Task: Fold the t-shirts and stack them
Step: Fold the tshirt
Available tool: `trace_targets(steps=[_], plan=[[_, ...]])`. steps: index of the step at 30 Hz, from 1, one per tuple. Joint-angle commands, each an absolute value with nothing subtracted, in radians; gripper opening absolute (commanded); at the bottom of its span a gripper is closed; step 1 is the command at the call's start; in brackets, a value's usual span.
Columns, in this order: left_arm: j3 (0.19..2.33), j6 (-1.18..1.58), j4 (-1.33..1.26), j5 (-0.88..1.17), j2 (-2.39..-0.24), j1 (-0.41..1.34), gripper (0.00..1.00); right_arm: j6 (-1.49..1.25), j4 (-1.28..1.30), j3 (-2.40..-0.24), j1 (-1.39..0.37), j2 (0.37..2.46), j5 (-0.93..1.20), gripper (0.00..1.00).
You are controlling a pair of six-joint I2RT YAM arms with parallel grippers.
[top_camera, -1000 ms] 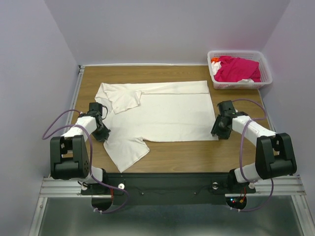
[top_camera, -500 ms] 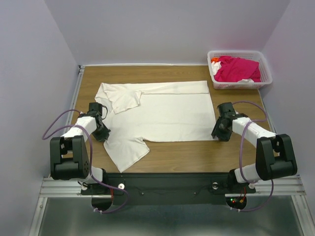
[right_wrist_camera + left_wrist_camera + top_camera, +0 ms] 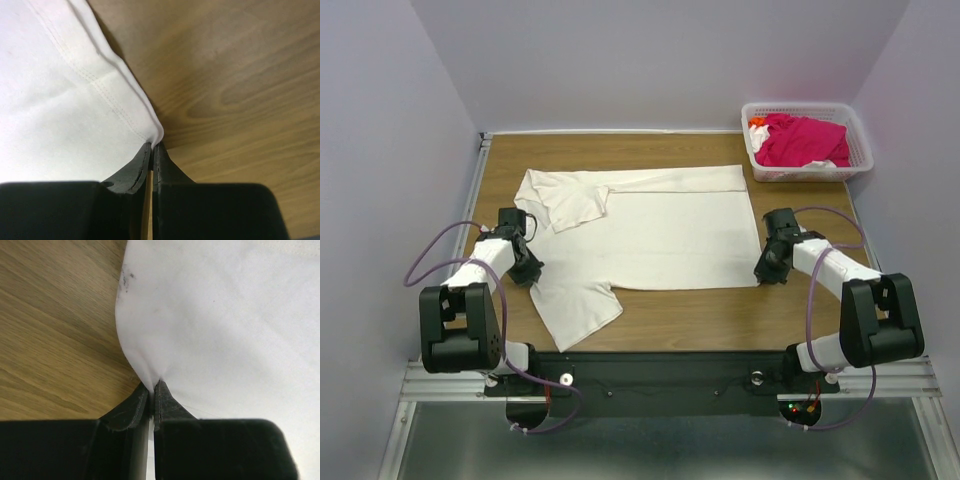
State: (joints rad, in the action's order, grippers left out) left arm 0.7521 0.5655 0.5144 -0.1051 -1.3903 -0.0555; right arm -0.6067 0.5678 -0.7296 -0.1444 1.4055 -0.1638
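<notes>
- Gripping the large off-white short-sleeved cloth t-shirt (image 3: 660, 235) at two points, spread flat across the middle of the brown wooden worktop (image 3: 720, 320), collar end toward 9 o'clock and hem toward 3 o'clock.
- Clamping the left tool (image 3: 525, 268) on the shirt's edge at about 8 o'clock of the cloth, right where the near sleeve branches off.
- Seen from the left wrist: pressing its black fingers (image 3: 127, 410) together on a small pinch of fabric that rises off the wood, with a faint dark smudge on the cloth edge toward 11 o'clock.
- Clamping the right tool (image 3: 767, 268) on the hem corner at about 4 o'clock of the cloth.
- Seen from the right wrist: closing tight on the double-stitched hem, with white cloth filling the 9 o'clock side and bare wood grain the 3 o'clock side.
- Showing the far sleeve folded inward over the chest near 10 o'clock, and the near sleeve splayed toward 7 o'clock, close to the worktop's near edge.
- Keeping a bright magenta-pink crumpled cloth t-shirt (image 3: 805, 140) bundled inside the white plastic lattice basket (image 3: 860, 150) at the 1 o'clock corner, well apart from the off-white shirt.
- Showing scraps of orange and white cloth at the basket's 9 o'clock end.
</notes>
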Motion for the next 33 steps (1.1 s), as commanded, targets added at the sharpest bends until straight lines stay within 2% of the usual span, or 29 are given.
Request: trace_targets(steps=[1,15,33], plan=[[0.758,0.545,0.54,-0.121,-1.339,-0.075,0.0,-0.603,0.574,-0.779,-0.143,1.402,-0.186,0.01],[0.859,0.503,0.578,-0.08,-1.335,-0.117,0.0,-0.506,0.664,-1.023,-0.115,1.459,-0.222,0.01],[1.046,0.48,0.565,-0.015,-1.479,-0.141,0.0,-0.437,0.664,-1.265,-0.103,1.687,-0.193,0.01]])
